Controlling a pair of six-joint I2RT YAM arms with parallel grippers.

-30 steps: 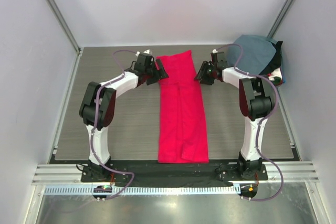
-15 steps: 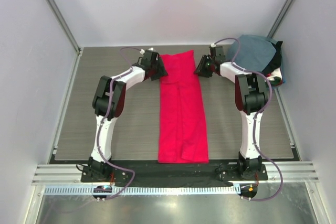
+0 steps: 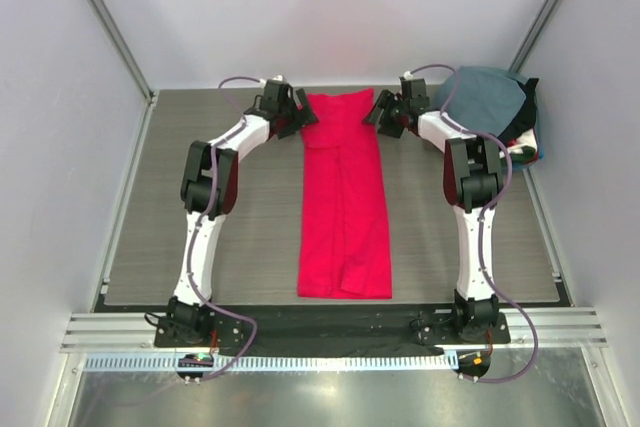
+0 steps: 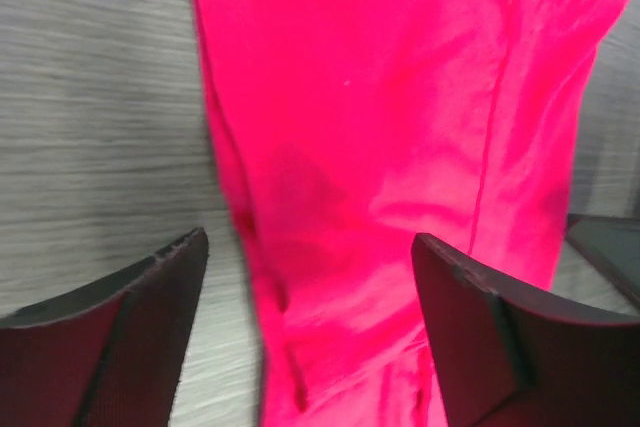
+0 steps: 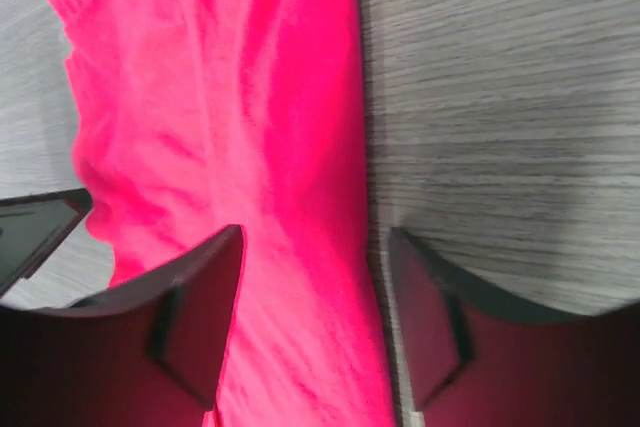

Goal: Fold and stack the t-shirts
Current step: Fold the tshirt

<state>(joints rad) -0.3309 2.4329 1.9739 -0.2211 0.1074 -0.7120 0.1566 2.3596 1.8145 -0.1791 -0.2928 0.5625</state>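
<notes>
at left, far end of table [image 3: 150, 207]: find left gripper [image 3: 300, 119] w/ fingers [image 4: 120, 317] spread wide, clamping nothing, straddling the far-left corner of red t-shirt [image 3: 343, 197]. mid-table: lies flat as a long narrow strip, both sides folded in lengthwise, running from far end to near edge. just right of that: right gripper [image 3: 380, 112] likewise unclenched, fingers [image 5: 190, 317] either side of the far-right corner, no grip yet. far right corner: grey-blue t-shirt [image 3: 490, 102] heaped over other cloth, unfolded as far as can tell. re progress, prob. early: lengthwise fold done on one shirt. left to do: crosswise fold(s), likely by pinching both far corners & bringing them toward the near hem, then the rest of the heap. no stack begun.
</notes>
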